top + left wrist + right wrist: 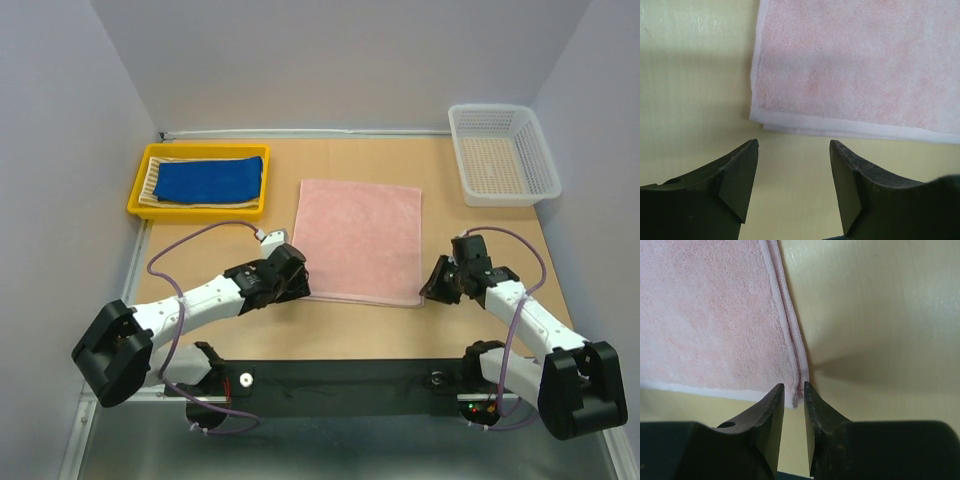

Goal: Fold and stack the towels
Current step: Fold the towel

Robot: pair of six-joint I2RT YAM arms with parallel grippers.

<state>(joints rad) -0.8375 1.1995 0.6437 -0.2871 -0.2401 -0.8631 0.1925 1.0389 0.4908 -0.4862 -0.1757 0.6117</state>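
A pale pink terry cloth towel (360, 240) is laid flat at the centre of the light wooden worktop (340, 160); two layers are seen along its edges in the wrist views. The left claw (794, 142) is placed just short of the towel's lower left corner, its jaws spread wide with nothing between them. The right claw (793, 386) is set at the lower right corner, its jaws narrowed to a slim gap in which the towel's corner edge is seen; whether the cloth is actually pinched cannot be told. In the upper left of the overhead view, a folded royal blue towel (210, 180) is laid on a yellow-and-cream striped towel (152, 185) inside a yellow rectangular plastic tray (195, 211). A white perforated plastic basket (505, 196) is seen at the upper right.
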